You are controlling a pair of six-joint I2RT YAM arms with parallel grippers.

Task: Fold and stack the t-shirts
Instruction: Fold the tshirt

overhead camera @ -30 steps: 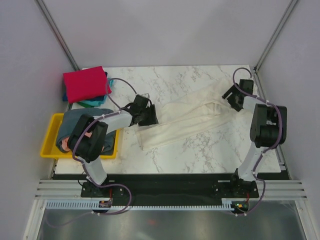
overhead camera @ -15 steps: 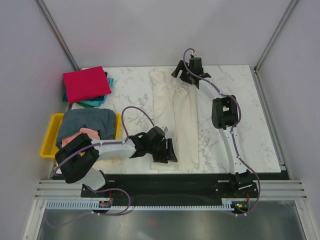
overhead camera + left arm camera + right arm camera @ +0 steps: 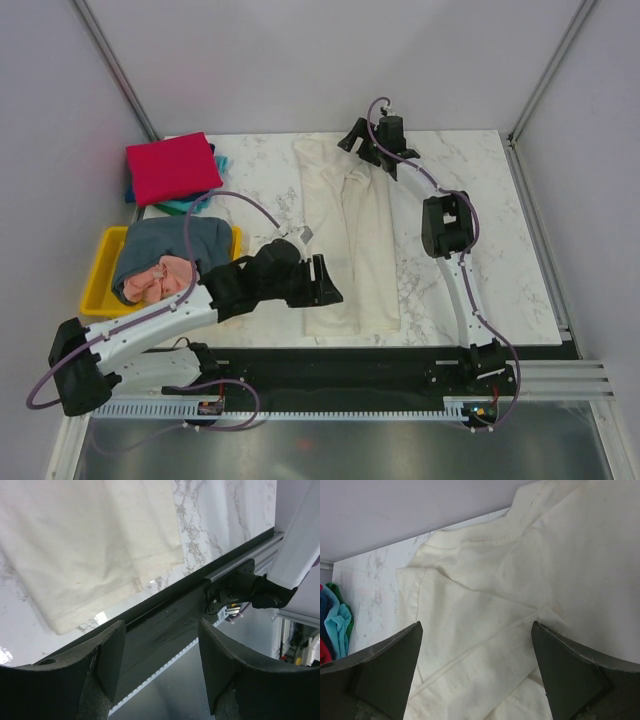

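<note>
Grey-blue t-shirt (image 3: 170,240) and pink t-shirt (image 3: 160,278) lie heaped in yellow tray (image 3: 97,285).

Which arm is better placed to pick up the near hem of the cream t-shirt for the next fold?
Left: the left gripper, open, hangs by that hem; the right gripper is at the collar.

Lengthwise-folded t-shirt (image 3: 358,240) right of tray (image 3: 95,290)

Top cam: fixed above and behind the arm bases, looks down, whole desk (image 3: 510,250) in frame. Left wrist cam: close, looks past the left gripper (image 3: 160,650) at the near desk edge and the cream-white t-shirt (image 3: 90,555) hem. Right wrist cam: close over that shirt's collar at the far end. All three views share the shirt.
</note>
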